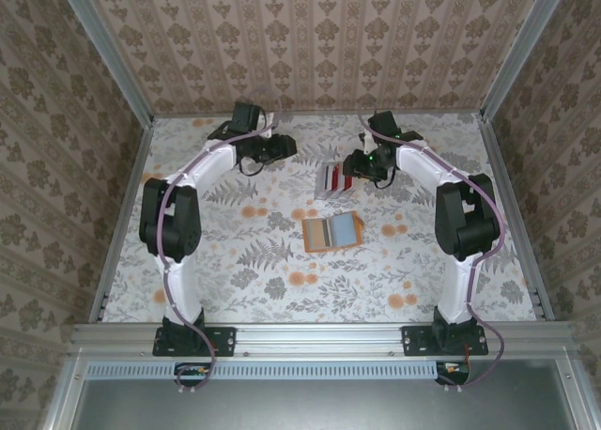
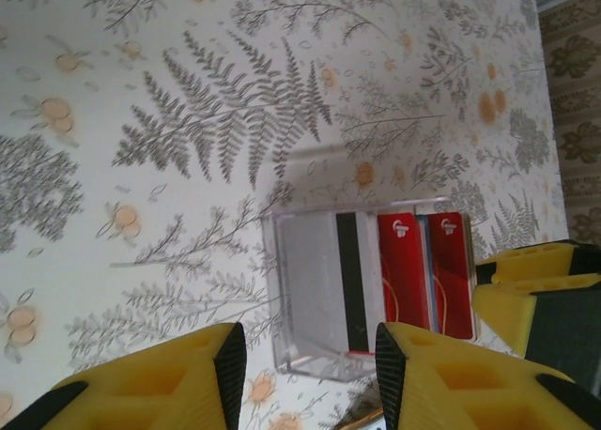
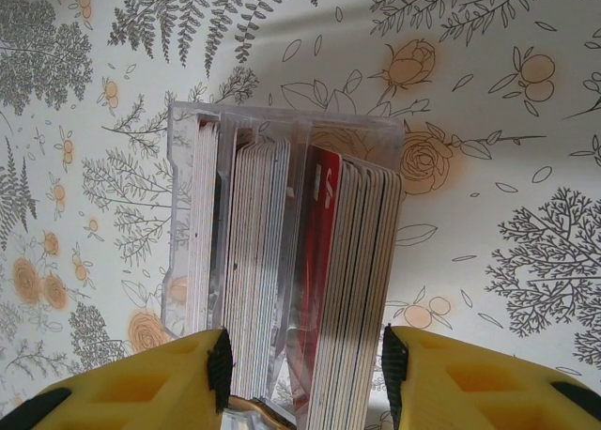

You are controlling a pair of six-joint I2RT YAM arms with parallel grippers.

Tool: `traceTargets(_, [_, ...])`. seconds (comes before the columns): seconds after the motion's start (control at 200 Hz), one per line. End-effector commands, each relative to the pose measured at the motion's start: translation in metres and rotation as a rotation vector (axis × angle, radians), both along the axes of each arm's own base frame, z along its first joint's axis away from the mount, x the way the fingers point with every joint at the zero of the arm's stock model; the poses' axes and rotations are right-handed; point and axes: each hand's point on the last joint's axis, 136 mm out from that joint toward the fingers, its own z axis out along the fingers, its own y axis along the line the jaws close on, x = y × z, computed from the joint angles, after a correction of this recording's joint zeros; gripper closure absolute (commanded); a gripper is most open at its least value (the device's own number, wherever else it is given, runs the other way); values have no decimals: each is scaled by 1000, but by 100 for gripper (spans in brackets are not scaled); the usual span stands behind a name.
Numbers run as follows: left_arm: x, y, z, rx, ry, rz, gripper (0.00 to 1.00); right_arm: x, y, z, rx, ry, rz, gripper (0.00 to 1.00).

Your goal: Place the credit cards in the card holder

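Fern-print tablecloth (image 1: pixel 235 261). We straddle credit cards (image 3: pixel 319 261) in clear rack (image 1: pixel 331 180) with right gripper (image 3: pixel 305 355), jaws half-spread, likely for pick; cannot tell if clamped. Left gripper (image 2: pixel 302 355) hovers beside rack, jaws parted, empty. Card holder (image 1: pixel 331 232) lies open nearer arm bases, ready for cards.

At the right hand (image 3: pixel 305 360), the white and red cards (image 3: pixel 329 261) in the clear plastic rack (image 3: pixel 183 214) run off the view's lower edge; whether its fingers pinch them cannot be told.
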Motion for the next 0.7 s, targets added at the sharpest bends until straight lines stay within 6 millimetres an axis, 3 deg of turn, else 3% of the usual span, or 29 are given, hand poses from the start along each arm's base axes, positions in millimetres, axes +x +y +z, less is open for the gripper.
traceTargets(0.0, [-1,-9,7,-28,-4,-87,57,-4,-9,16,-12,-16,-34,52])
traceTargets(0.165, [7,-5,0,-51,14,-78,56,-8,-27,11,-72,-34,-110,51])
traceTargets(0.35, [9,0,3,-66,-15,-63,57,-6,2,-1,58,2,-77,51])
traceTargets(0.495, [-1,-13,2,-34,-25,-103,56,-2,15,-7,64,6,-60,51])
traceTargets(0.695, [-14,-40,-4,-22,-3,-166,56,0,13,-15,42,22,-65,51])
